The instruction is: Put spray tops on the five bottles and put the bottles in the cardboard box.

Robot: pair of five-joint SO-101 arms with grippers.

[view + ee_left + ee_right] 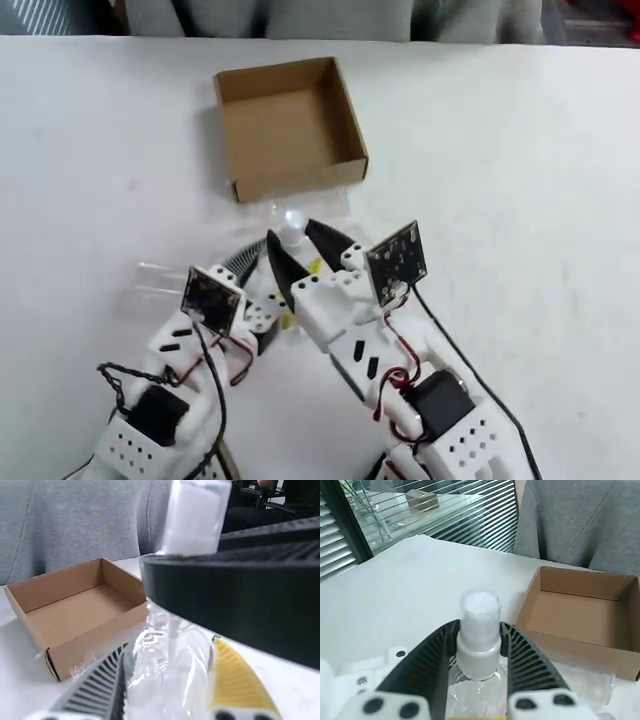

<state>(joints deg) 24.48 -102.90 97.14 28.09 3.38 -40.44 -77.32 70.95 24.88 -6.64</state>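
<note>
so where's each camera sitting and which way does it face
High: above the table, looking down at the box; left arm and right arm show.
Left wrist: on the left arm, facing the box past the bottle in the left gripper; a black finger crosses.
Right wrist: on the right arm, facing the box over the top in the right gripper.
All share the box.

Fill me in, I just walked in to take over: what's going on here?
Two arms share one clear bottle: the left gripper holds its body, while the right gripper has its fingers around the white spray top on its neck. The cardboard box beyond them has nothing in it yet. A second bottle lies on the table beside the left arm.
</note>
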